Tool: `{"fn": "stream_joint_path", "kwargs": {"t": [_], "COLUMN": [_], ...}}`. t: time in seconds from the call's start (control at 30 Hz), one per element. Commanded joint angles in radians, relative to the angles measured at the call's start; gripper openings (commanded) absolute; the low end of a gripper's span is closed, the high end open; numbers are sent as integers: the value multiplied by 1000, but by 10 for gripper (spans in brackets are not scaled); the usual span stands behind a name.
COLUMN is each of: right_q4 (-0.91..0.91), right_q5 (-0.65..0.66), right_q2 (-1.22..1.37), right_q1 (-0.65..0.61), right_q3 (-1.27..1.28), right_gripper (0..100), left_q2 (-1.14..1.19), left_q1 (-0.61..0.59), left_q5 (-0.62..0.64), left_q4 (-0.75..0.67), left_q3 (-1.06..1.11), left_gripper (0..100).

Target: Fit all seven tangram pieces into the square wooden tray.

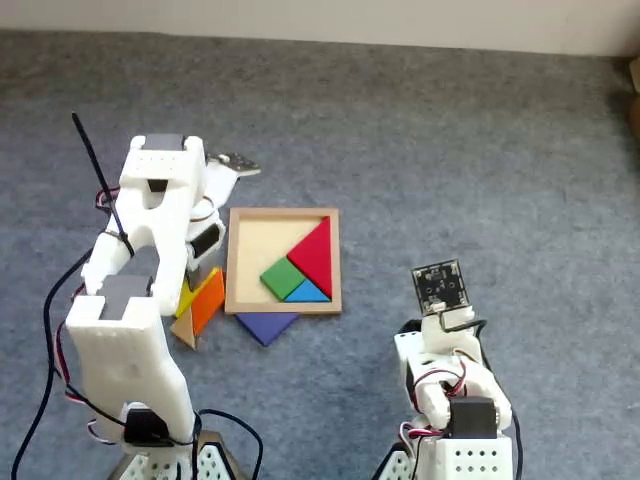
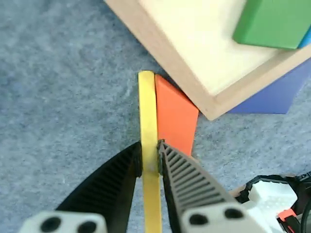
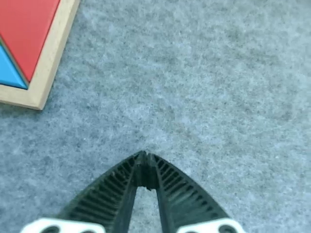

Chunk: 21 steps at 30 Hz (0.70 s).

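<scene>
Your left gripper [image 2: 149,148] is clamped on the yellow piece [image 2: 147,102], which stands on edge between the jaws, each jaw pressing on a flat face. The piece runs straight out ahead of the fingertips over the carpet. The orange piece [image 2: 176,119] lies flat against its side, just beyond one jaw. Past the orange piece is a corner of the tray [image 2: 167,53], close to the gripper but not touching it. The green piece [image 2: 272,24] sits inside the tray, and the purple piece [image 2: 272,94] pokes out on the carpet behind that corner.

The yellow piece looks thin, stiff and light. Its painted faces are probably smooth, so it may pivot or slip in a two-point pinch. Holding it across the faces near the middle, as now, seems sound. It will need laying flat to fit the tray.

Your right gripper [image 3: 145,167] is closed on nothing, over bare carpet. The tray's other near corner lies ahead of it and off to one side, well apart, with the red piece [image 3: 24,29] and blue piece [image 3: 7,73] seated inside.
</scene>
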Motion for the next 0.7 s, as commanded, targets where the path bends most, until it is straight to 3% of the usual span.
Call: {"fn": "stream_joint_path", "kwargs": {"t": [0.0, 0.67], "right_q4": [2, 2], "right_q5": [-6, -6], "right_q2": [-13, -13], "right_q1": [15, 15], "right_q3": [133, 133], "right_gripper": [10, 10], "left_q2": [-47, -62], "left_q1": [24, 104], "left_q5": [9, 9], "left_q4": [-14, -83], "left_q3": [19, 177], "left_gripper": [50, 40]}}
